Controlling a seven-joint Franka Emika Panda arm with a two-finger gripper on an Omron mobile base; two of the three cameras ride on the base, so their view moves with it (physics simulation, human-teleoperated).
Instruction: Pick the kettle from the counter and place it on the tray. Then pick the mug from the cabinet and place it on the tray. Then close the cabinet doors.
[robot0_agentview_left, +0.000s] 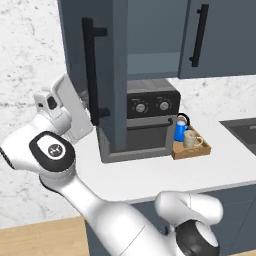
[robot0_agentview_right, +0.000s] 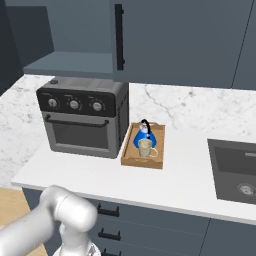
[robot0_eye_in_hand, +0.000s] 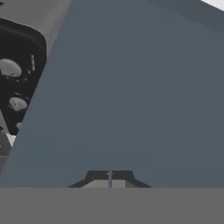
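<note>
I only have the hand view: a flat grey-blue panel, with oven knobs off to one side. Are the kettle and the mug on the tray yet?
Observer: Yes. In the right base view the kettle and the mug both sit on the tray, right beside the toaster oven.
Operator: Which panel am I facing?
Observer: The left cabinet door. It stands open, swung out in front of the oven. Your pincer is shut and sits at the door's handle face.
Operator: And the other door?
Observer: The right door looks closed.
</note>
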